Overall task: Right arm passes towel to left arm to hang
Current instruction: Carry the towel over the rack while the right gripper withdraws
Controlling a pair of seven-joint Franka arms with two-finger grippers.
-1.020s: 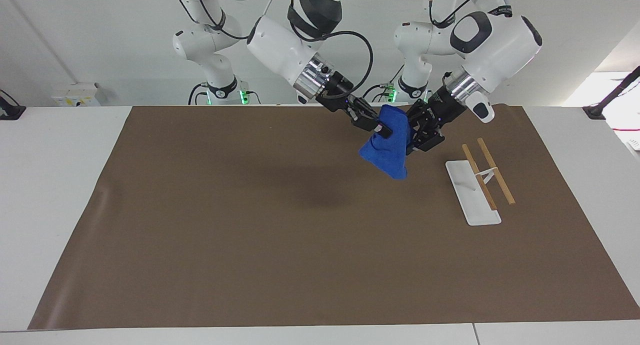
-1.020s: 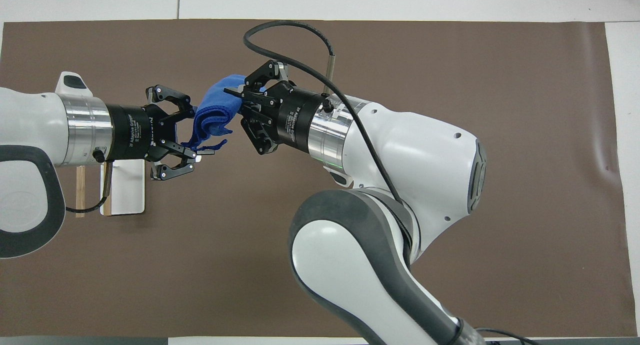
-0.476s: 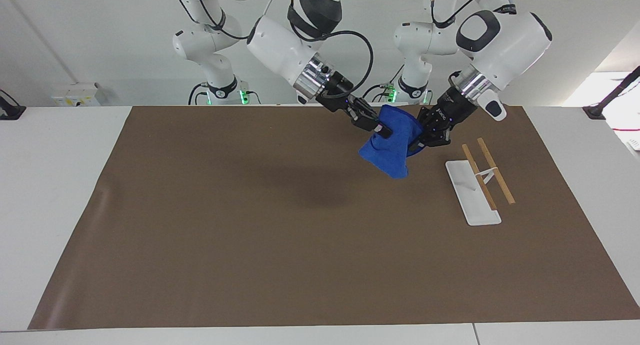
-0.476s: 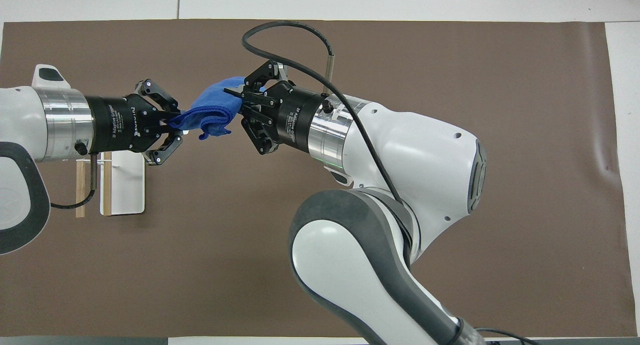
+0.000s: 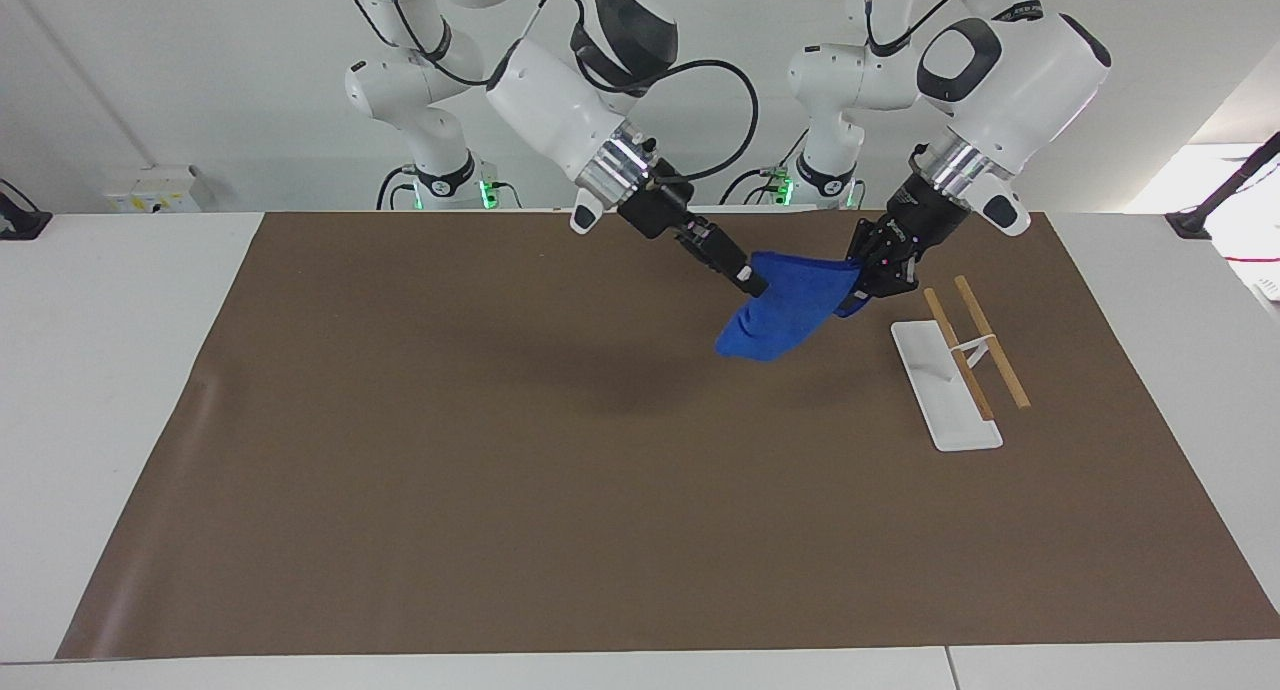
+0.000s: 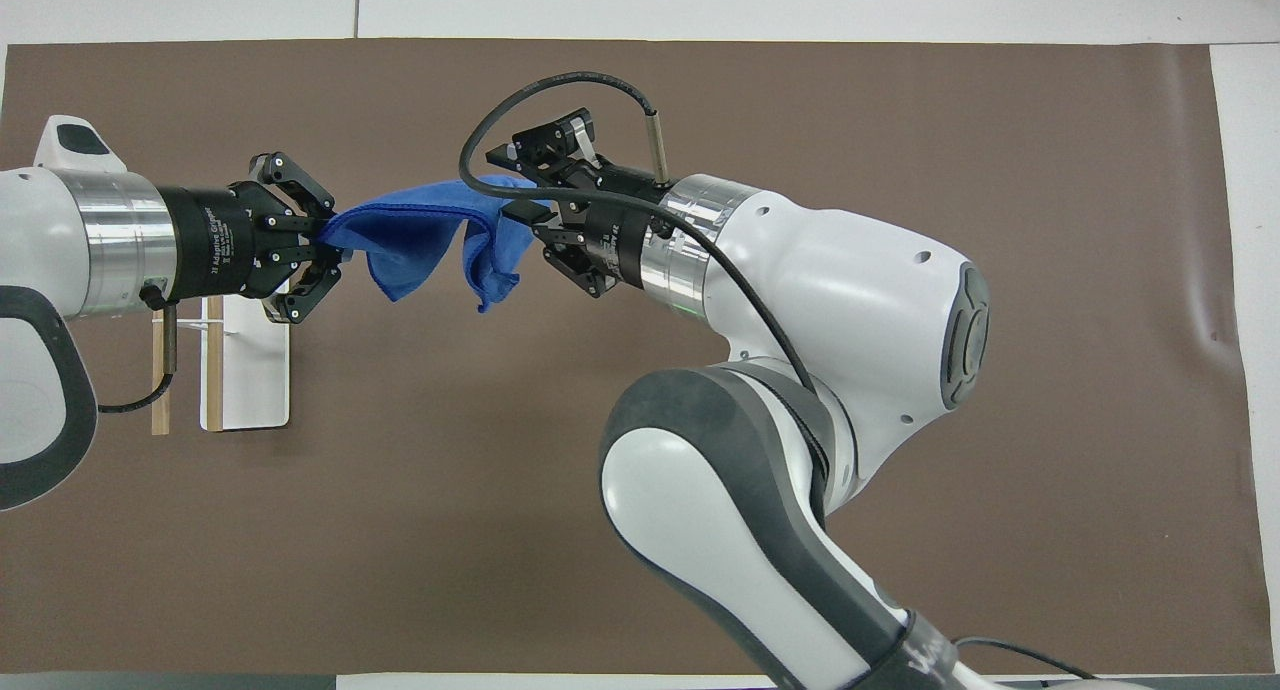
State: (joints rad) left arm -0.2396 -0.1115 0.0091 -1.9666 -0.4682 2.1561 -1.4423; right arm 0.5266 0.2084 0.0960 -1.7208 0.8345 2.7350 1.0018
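arms: 2 (image 5: 560, 90) (image 5: 1010, 70) | towel: 1 (image 5: 785, 310) | rack: 1 (image 5: 945, 385) | mat: 1 (image 5: 500, 470)

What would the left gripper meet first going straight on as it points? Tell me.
The towel it grips, stretched ahead of the left gripper; what comes past that I can't tell, as depth is unclear.

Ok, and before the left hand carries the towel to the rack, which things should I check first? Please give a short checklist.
1. Left hand shut on the towel: ok, it pinches one end.
2. Right hand free of the towel: cannot tell; it is open, but the cloth touches it.
3. Towel off the brown mat: ok, it hangs in the air between both hands.
4. Towel spread flat for hanging: not ok, it sags in folds.
5. Rack bars free: ok, nothing lies on them.
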